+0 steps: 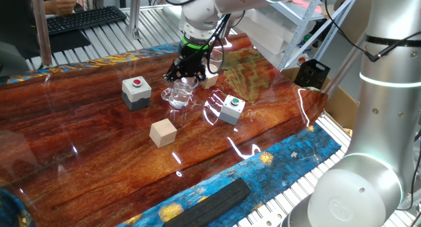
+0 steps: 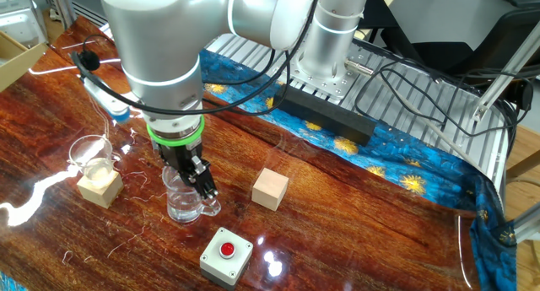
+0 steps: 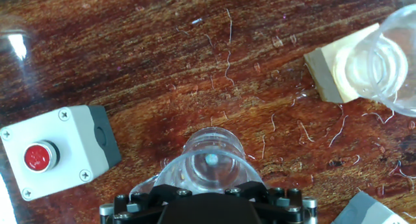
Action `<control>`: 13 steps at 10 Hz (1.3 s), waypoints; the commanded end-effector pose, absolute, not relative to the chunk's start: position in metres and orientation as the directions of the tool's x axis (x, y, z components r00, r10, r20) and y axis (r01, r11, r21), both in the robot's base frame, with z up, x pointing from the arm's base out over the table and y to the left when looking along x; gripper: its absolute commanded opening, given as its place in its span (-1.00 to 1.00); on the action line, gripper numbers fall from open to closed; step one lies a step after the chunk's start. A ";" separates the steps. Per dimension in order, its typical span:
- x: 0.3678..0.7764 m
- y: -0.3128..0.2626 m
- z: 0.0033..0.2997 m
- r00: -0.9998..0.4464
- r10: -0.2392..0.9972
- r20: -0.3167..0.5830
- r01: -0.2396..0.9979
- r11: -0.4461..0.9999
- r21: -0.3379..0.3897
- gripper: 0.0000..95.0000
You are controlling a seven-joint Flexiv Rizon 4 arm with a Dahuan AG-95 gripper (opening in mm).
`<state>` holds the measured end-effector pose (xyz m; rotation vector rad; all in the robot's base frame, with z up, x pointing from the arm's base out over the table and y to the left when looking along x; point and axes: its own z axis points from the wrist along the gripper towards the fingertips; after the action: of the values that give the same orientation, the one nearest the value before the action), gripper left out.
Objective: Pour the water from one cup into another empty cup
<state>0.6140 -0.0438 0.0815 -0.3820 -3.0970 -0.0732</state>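
The glass mug (image 2: 181, 202) with a side handle stands on the wooden table, and a little clear water shows low in it. My gripper (image 2: 196, 183) reaches down over it with a finger on each side of the glass, and the jaws are open. The hand view shows the mug (image 3: 213, 160) straight below my gripper (image 3: 211, 185). The smaller handleless cup (image 2: 91, 152) sits on a wooden cube (image 2: 99, 188) to the mug's left; in the hand view the cup (image 3: 383, 62) is at the upper right. In the first fixed view my gripper (image 1: 183, 74) hides part of that cup.
A red-button box (image 2: 226, 255) lies close in front of the mug. A green-button box (image 1: 231, 108) and a loose wooden cube (image 1: 163, 132) lie nearby. A black bar (image 2: 325, 114) rests on the blue cloth at the table edge.
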 end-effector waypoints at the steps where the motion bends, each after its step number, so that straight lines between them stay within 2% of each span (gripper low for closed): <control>1: 0.612 -0.044 0.082 -0.971 0.240 0.025 0.241 0.970 0.042 1.00; 8: 0.608 -0.044 0.097 -0.972 0.236 0.023 0.236 0.971 0.030 1.00; 13: 0.590 -0.051 0.122 -0.971 0.238 0.022 0.239 0.971 0.016 1.00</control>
<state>0.5858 -0.0528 0.1262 -0.3736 -3.1019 -0.0257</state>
